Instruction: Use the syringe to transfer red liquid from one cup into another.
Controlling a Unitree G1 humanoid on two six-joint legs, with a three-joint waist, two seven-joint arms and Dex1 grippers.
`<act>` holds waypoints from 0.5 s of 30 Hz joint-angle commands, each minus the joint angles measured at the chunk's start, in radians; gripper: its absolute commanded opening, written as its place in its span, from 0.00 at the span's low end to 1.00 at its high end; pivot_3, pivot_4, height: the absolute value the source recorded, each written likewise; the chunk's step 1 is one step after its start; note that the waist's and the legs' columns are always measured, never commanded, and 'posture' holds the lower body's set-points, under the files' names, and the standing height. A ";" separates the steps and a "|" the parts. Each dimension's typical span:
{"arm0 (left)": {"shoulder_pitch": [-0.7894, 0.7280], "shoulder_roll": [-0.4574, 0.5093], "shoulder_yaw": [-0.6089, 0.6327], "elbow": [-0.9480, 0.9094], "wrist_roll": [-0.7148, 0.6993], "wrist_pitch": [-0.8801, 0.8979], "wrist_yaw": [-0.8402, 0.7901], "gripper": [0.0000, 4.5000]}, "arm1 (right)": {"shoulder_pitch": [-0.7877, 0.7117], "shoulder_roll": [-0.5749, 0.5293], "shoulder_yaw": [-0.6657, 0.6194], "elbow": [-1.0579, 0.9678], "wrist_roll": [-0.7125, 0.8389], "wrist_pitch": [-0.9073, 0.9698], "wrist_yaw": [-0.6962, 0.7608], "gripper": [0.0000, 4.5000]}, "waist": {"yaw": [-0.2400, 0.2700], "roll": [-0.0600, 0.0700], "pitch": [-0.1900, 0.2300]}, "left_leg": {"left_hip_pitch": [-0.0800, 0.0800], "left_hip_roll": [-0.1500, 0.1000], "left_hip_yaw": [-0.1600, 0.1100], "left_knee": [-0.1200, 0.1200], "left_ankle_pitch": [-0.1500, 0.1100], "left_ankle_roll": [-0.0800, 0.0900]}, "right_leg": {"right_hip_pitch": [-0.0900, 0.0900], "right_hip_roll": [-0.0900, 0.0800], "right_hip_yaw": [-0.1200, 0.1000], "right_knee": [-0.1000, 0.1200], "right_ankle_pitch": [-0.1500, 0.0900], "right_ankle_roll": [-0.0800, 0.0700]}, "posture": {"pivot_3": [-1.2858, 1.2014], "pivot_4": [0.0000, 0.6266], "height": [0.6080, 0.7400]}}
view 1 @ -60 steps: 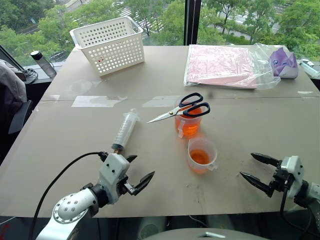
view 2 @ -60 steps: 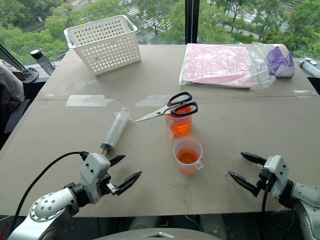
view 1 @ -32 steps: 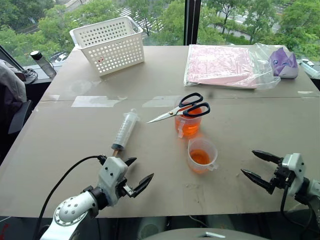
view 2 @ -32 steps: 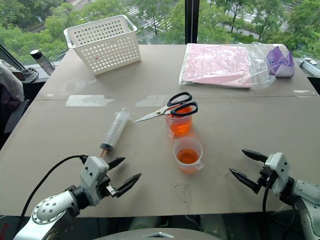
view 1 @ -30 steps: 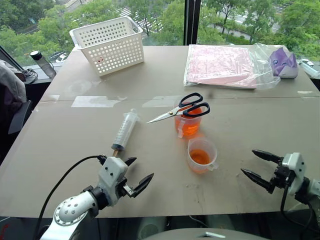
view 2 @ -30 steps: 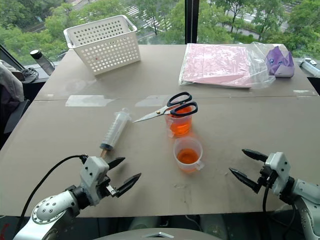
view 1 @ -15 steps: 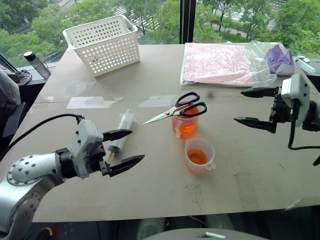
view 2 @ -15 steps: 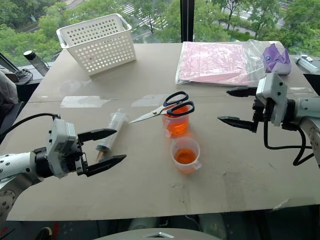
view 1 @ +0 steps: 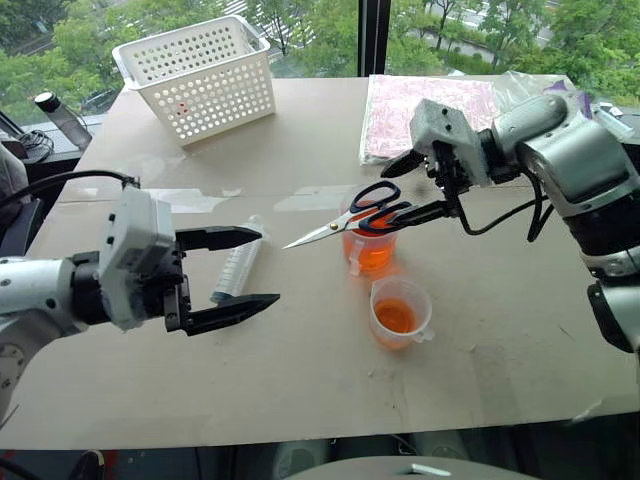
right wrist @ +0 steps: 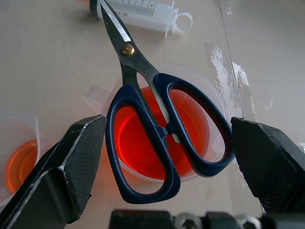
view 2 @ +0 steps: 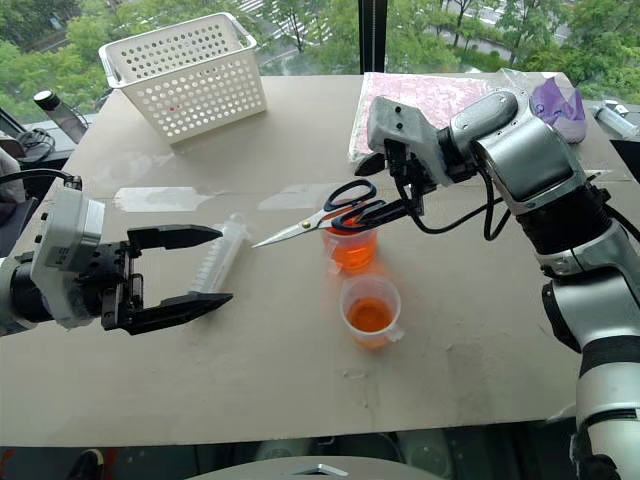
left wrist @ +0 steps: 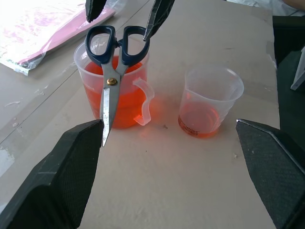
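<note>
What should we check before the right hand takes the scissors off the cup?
1. Right hand open: ok, its fingers straddle the scissors handles without touching.
2. Scissors resting across the rim of the fuller cup, blades pointing toward the syringe: ok.
3. Fuller cup upright with red liquid inside: ok.
4. Second cup upright, low level, apart from the fuller cup: ok.
5. Syringe free on the table, nothing on it: ok.
6. Left hand open, holding nothing, hovering near the syringe: ok.
</note>
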State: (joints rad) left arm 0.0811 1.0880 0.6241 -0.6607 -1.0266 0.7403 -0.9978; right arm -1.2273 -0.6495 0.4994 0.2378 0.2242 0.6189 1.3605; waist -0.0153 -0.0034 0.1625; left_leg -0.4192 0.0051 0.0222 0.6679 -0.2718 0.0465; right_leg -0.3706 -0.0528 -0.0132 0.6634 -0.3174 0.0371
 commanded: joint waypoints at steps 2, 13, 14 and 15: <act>0.017 -0.003 0.078 -0.049 -0.048 0.019 0.001 1.00 | -0.068 0.029 0.007 0.095 -0.084 -0.078 0.047 0.99 | 0.000 0.000 0.000 | 0.000 0.000 0.000 0.000 0.000 0.000 | 0.000 0.000 0.000 0.001 0.000 0.000 | 0.52 0.24 1.00; -0.007 0.007 0.078 -0.047 -0.071 0.028 0.034 1.00 | -0.079 0.051 -0.008 0.121 -0.138 -0.172 0.159 0.99 | -0.002 0.000 0.000 | 0.001 0.000 0.000 0.001 0.002 -0.003 | -0.002 0.001 0.001 0.008 0.000 0.000 | 0.52 0.24 1.00; -0.012 0.009 0.075 -0.044 -0.072 0.029 0.035 1.00 | -0.079 0.052 -0.009 0.121 -0.142 -0.179 0.163 0.99 | -0.002 0.000 0.000 | 0.002 0.000 0.000 0.001 0.002 -0.003 | -0.002 0.001 0.001 0.009 0.000 0.000 | 0.52 0.24 1.00; -0.017 0.010 0.072 -0.042 -0.072 0.030 0.035 1.00 | -0.080 0.053 -0.009 0.122 -0.145 -0.184 0.165 0.99 | -0.002 0.000 0.000 | 0.002 0.000 0.000 0.001 0.002 -0.004 | -0.002 0.001 0.001 0.009 0.000 0.000 | 0.52 0.24 1.00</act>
State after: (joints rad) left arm 0.0767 1.0806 0.6758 -0.6962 -1.0856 0.7730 -0.9642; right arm -1.2730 -0.5929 0.5155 0.3733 0.0848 0.4544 1.4799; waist -0.0170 -0.0037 0.1624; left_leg -0.4172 0.0051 0.0220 0.6689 -0.2695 0.0427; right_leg -0.3731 -0.0515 -0.0117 0.6733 -0.3174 0.0370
